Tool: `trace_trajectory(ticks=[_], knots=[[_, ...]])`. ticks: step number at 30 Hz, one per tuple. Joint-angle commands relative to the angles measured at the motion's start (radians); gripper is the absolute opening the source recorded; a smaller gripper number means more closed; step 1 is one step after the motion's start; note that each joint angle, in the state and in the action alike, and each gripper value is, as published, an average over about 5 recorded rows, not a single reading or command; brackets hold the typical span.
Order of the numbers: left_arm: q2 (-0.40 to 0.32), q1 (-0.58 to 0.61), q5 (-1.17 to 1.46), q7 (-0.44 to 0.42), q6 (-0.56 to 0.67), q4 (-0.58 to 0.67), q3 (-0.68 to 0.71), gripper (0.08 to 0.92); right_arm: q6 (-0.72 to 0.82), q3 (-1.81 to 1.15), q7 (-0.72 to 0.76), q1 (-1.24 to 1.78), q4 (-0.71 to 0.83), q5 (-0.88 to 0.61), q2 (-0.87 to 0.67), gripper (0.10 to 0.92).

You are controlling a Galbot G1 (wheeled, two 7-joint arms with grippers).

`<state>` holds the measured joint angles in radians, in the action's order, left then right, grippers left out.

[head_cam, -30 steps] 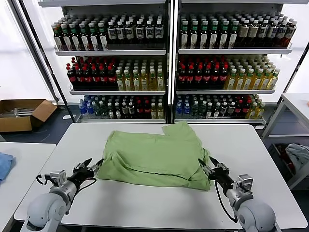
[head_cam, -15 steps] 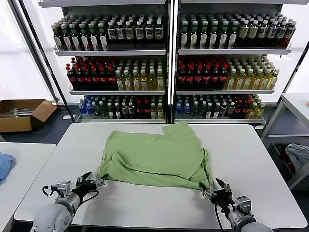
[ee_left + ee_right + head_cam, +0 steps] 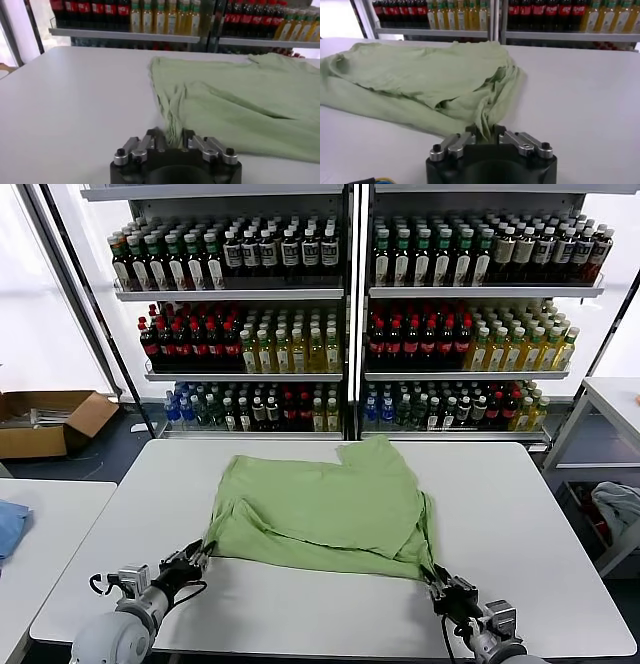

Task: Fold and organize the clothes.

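Note:
The clothes, a light green polo shirt point(image 3: 325, 509), lie partly folded in the middle of the white table point(image 3: 300, 614), a sleeve towards the shelves. At the shirt's near left corner my left gripper point(image 3: 197, 560) is closing on a bunched pinch of the hem; in the left wrist view the green fabric point(image 3: 240, 100) runs down between the fingers of the left gripper point(image 3: 173, 138). My right gripper point(image 3: 438, 577) is almost closed on the near right corner, and the right wrist view shows the shirt point(image 3: 420, 75) gathered into the right gripper point(image 3: 485, 132). No logo or buttons show.
Behind the table stand shelves of bottles point(image 3: 350, 334). A cardboard box point(image 3: 45, 419) sits on the floor far left, a blue cloth point(image 3: 8, 526) lies on a side table at left, and a grey-white cloth point(image 3: 620, 506) hangs at the right edge.
Both grippers dropped low toward the table's near edge to the shirt's near corners and began closing on the fabric. The near hem has shifted slightly.

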<state>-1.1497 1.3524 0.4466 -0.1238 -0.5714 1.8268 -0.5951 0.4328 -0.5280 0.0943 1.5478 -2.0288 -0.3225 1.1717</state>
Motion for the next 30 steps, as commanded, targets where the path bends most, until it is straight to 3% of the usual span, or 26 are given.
trace_trajectory(ticks=[1, 5, 9, 19, 25, 30], knots=[[0.013, 0.091, -0.044, -0.02, -0.007, 0.035, -0.018, 0.264, -0.006, -0.001, 0.012, 0.03, -0.033, 0.004, -0.002, 0.125], [0.011, 0.175, -0.09, -0.027, -0.007, 0.103, -0.049, 0.15, -0.011, -0.015, 0.013, 0.106, -0.106, 0.005, -0.009, 0.107], [-0.009, 0.279, -0.122, -0.028, -0.008, 0.205, -0.116, 0.1, -0.028, -0.04, 0.011, 0.223, -0.199, 0.01, -0.025, 0.107], [-0.105, 0.575, -0.167, -0.043, -0.008, 0.421, -0.247, 0.094, -0.096, -0.077, -0.018, 0.491, -0.312, 0.069, -0.03, 0.107], [-0.13, 0.613, -0.203, -0.034, -0.008, 0.473, -0.263, 0.094, -0.062, -0.066, -0.08, 0.525, -0.355, 0.073, -0.022, 0.113], [-0.124, 0.598, -0.223, -0.026, -0.008, 0.519, -0.269, 0.12, -0.048, -0.075, -0.101, 0.5, -0.374, 0.037, -0.03, 0.224]])
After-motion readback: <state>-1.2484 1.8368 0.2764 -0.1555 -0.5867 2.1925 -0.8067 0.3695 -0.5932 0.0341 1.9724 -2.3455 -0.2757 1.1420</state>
